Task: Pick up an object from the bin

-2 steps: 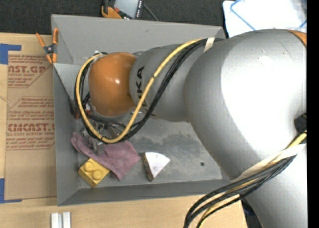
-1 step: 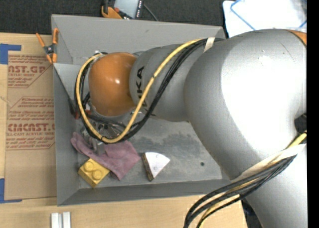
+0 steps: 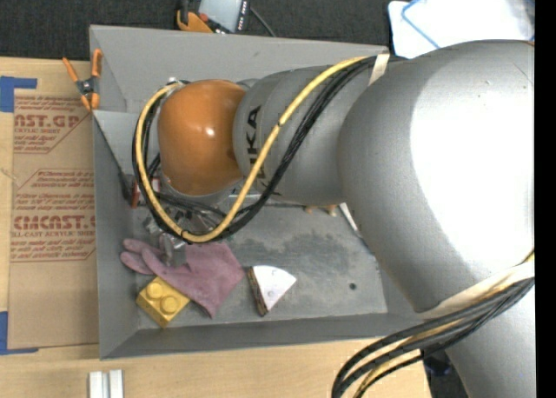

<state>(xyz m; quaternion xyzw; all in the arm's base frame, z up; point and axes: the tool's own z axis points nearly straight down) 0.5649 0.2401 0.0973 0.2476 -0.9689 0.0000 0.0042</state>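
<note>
Because the arm's grey bulk and its orange wrist cover [image 3: 195, 135] hide most of the bin [image 3: 317, 253], you can make out little of the gripper [image 3: 172, 247] beneath them, and you cannot tell whether it is open or closed. It sits over the left end of a mauve glove-like cloth [image 3: 208, 273] at the view's lower left. The cloth's long axis runs left to right, with its lobes pointing left. A yellow brick [image 3: 162, 301] lies just beside it and a white wedge [image 3: 273, 287] lies to its right.

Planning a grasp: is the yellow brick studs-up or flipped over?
Studs-up: round studs show on the top face of the yellow brick.
</note>
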